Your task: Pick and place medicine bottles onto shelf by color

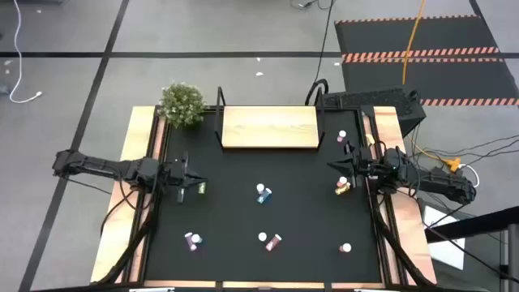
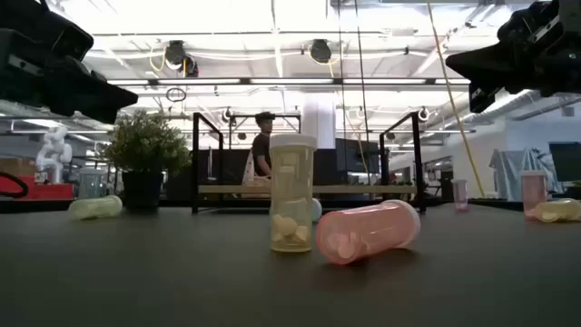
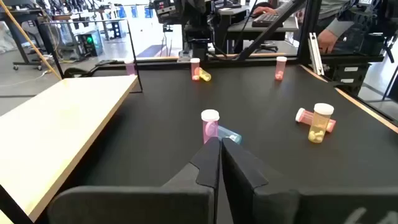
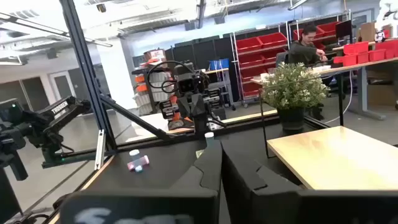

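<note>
Small white-capped medicine bottles are scattered on the black mat. A pink one stands beside a blue one lying down (image 1: 262,193) at the centre. A yellow one (image 2: 292,195) stands by a pink one on its side (image 2: 368,232) near the front. A pale green one (image 1: 201,188) lies just under my left gripper (image 1: 197,179). A yellow and a pink one (image 1: 342,185) sit close to my right gripper (image 1: 331,165). Both grippers are shut, hold nothing and hang above the mat. The shelf (image 1: 268,127) stands at the far middle, its board bare.
A potted green plant (image 1: 182,104) stands at the shelf's left end. One more bottle stands by the far right edge, and others lie along the front at the left (image 1: 192,241) and the right (image 1: 345,248). Pale wooden strips (image 1: 138,146) border both table sides. A person (image 2: 263,145) shows behind the table.
</note>
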